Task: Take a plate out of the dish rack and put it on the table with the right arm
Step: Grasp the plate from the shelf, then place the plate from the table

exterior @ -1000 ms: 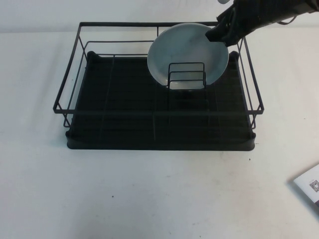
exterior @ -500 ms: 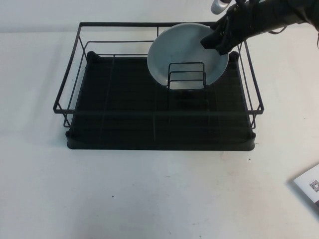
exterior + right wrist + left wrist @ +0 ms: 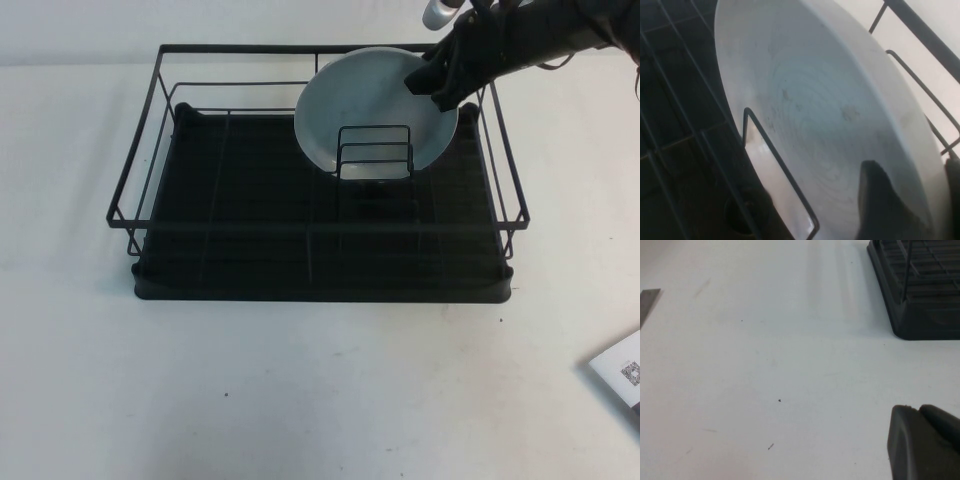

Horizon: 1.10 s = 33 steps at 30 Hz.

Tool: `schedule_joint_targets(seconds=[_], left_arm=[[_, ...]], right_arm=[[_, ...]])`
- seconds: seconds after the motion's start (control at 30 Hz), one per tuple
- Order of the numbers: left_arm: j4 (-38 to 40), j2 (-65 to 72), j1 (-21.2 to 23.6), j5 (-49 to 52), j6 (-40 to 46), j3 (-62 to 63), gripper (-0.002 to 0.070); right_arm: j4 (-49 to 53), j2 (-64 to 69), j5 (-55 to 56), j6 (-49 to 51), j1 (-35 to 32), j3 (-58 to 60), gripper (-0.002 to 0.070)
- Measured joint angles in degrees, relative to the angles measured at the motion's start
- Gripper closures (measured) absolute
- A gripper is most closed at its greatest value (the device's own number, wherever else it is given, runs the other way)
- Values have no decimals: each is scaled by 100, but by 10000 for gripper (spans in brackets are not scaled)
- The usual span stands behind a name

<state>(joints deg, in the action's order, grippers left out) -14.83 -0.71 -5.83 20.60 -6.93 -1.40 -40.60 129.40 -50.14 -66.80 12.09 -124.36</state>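
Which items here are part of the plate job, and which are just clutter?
In the job: plate, leaning in the dish rack; right gripper at the plate's upper right rim, one finger on its face; table, where it goes.

Lying about: white card at the table's right edge; left gripper, parked over bare table near the rack's corner.

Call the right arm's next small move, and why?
Probably close, then lift. The right gripper straddles the upper right rim of the plate, one finger on its face, and the plate leans in the dish rack. The left gripper hangs over the table.
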Motion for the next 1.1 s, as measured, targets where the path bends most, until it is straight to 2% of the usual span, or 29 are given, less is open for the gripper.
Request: schedule_joint_targets(seconds=[0.27, 0.5, 0.9, 1.1], left_arm=[[0, 0, 0, 0, 0, 0, 680], [0, 0, 0, 0, 0, 0, 680], [0, 0, 0, 0, 0, 0, 680], [0, 0, 0, 0, 0, 0, 680]], right_arm=[[0, 0, 0, 0, 0, -10, 468], [53, -25, 139, -104, 0, -10, 593], [122, -598, -405, -91, 0, -425, 610], [786, -1415, -1073, 811, 4, -478, 617]])
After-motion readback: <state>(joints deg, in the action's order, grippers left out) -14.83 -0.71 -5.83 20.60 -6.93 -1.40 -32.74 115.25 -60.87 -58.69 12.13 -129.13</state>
